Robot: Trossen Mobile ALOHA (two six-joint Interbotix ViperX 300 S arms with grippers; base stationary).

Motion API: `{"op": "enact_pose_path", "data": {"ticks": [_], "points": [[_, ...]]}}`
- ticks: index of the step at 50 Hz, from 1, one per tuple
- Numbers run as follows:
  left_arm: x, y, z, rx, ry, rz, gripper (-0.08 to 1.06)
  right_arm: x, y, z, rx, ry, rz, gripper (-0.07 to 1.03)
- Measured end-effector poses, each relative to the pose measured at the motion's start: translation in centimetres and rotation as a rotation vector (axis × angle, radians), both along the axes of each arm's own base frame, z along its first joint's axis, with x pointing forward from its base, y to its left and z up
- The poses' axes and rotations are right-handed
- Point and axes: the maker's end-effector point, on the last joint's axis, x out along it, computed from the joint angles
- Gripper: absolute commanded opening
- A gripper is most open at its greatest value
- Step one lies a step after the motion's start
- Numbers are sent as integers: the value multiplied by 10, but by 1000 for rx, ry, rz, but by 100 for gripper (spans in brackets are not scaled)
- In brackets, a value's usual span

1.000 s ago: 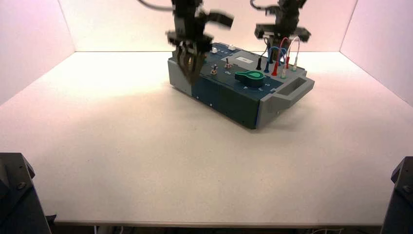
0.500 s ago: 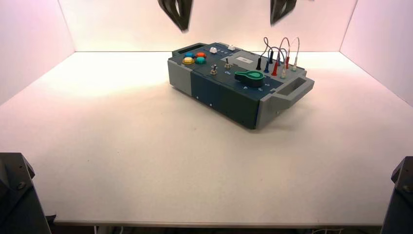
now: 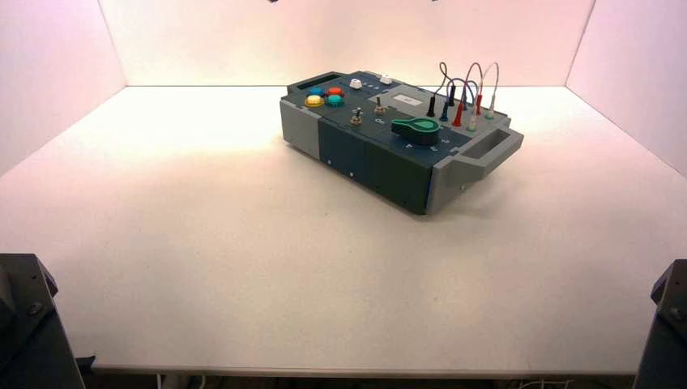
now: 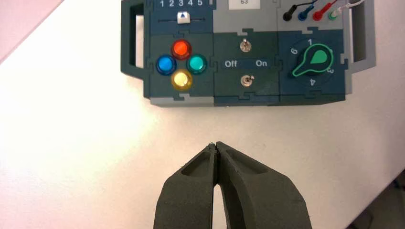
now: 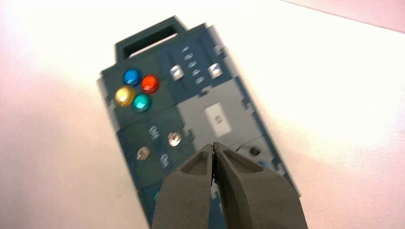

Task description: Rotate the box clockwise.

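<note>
The box (image 3: pixel 381 150) sits at the back middle of the white table, turned at an angle, its right end handle (image 3: pixel 486 147) nearer to me. On its top are four coloured round buttons (image 4: pixel 180 64), two toggle switches (image 4: pixel 245 46) between "Off" and "On", a green knob (image 4: pixel 313 60) and looping plug wires (image 3: pixel 463 89). Both arms are raised out of the high view. My left gripper (image 4: pixel 216 145) hangs shut and empty high over the table in front of the box (image 4: pixel 248 52). My right gripper (image 5: pixel 213 145) is shut and empty high above the box (image 5: pixel 191 114).
White enclosure walls (image 3: pixel 49 73) stand at the left, back and right of the table. Dark arm bases (image 3: pixel 24 324) fill the two near corners. The slider tab (image 4: pixel 183 17) sits at 3 on its numbered scale.
Both arms have risen from just over the table top until they left the high view at its upper edge. The box has not moved.
</note>
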Motion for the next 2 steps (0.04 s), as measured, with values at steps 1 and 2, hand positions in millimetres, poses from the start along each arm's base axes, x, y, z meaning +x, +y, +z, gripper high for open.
{"op": "enact_pose_path", "data": {"ticks": [1,2], "points": [[-1,0,0,0,0,0,-3,-6,2,0,3,0,8,-2],[-2,1,0,-4,-3,4,-3,-6,2,-1,4,2,7,-2]]}}
